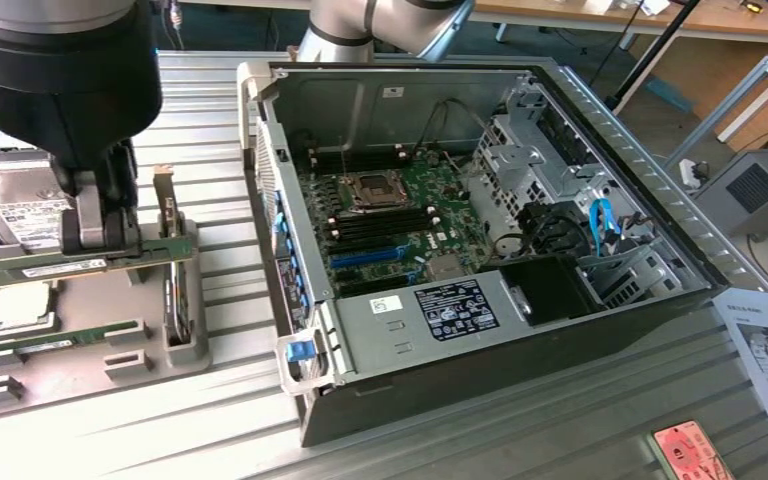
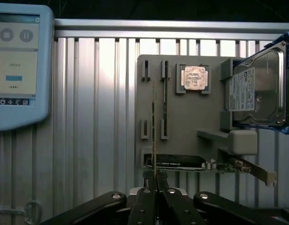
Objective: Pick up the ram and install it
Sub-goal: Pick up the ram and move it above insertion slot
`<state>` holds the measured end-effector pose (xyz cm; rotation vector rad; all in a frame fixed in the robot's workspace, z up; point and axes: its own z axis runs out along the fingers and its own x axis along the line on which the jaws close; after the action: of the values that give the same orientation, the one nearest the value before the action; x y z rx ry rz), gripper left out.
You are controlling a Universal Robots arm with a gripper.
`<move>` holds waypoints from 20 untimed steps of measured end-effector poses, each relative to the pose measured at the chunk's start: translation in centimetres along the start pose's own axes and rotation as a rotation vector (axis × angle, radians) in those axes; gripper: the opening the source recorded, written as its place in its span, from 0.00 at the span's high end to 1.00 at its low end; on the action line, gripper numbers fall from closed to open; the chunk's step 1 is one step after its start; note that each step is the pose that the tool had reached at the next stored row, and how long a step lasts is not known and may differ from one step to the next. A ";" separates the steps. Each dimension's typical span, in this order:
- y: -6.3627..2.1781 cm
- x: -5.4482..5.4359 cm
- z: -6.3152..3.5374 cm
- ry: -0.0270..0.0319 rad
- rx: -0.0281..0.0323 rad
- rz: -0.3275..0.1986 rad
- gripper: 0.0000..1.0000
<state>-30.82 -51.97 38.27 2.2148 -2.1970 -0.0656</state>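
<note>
1. exterior view: the pincer (image 1: 100, 245) is closed narrow on the ram (image 1: 37, 270), gripping it mid-length, probably so the stick hangs balanced and level.
2. the ram sits between the fingers (image 1: 81, 215), well above the grey tray (image 1: 84, 375) beneath the pincer.
3. it is a long, thin green board with a pale label.

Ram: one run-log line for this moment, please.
gripper: shut on ram | ram: above gray tray, exterior view's left | computer case: open | install: not yet done
</note>
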 end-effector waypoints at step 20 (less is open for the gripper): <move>-0.79 0.0 -0.46 0.0000 0.0000 0.000 0.88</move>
<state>-30.01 -51.97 38.70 2.2148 -2.1970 -0.0656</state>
